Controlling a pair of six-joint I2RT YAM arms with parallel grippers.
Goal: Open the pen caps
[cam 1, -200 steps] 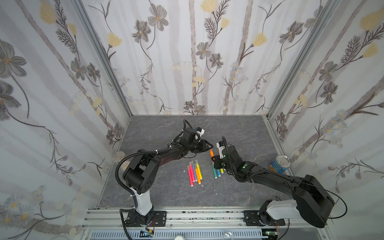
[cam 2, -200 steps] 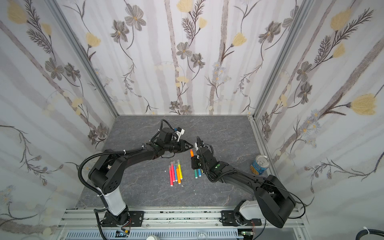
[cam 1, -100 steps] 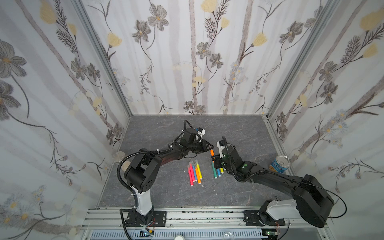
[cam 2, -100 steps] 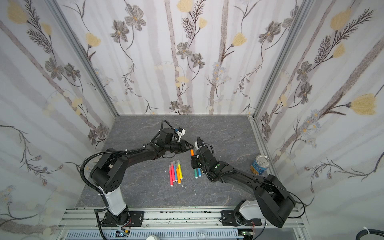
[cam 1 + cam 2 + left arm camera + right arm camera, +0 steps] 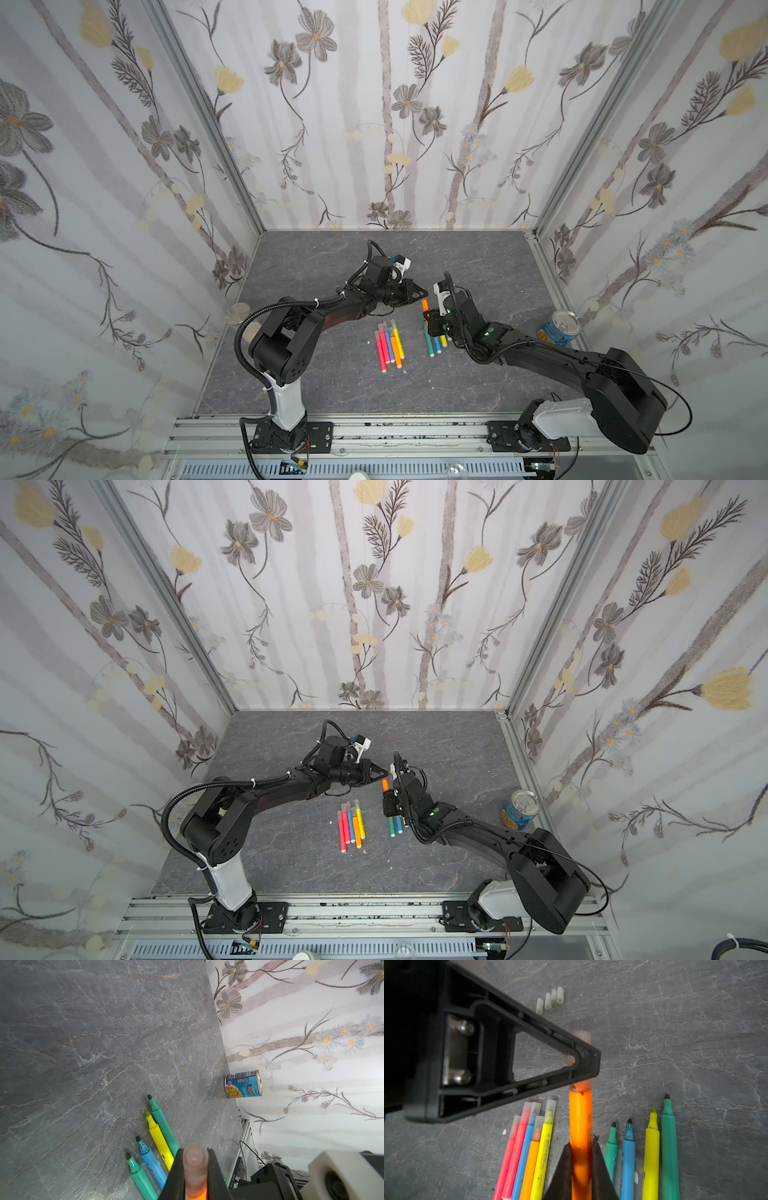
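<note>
1. The left hand (image 5: 422, 292) is clenched on the translucent cap (image 5: 194, 1159) of an orange pen (image 5: 580, 1109), just below the centre of both top views
2. The right hand (image 5: 581, 1145) grasps that pen's barrel, a finger pressed on either side; the cap sits on the pen's tip
3. Five capped pens (image 5: 388, 343) lie side by side on the grey tabletop (image 5: 332, 257), lower left of the held pen
4. Four uncapped pens (image 5: 639, 1147) lie just beside the right hand
5. Four loose caps (image 5: 550, 1000) lie in a tight row, apart from the pens
6. A soup can (image 5: 562, 328) stands at the tabletop's right edge
</note>
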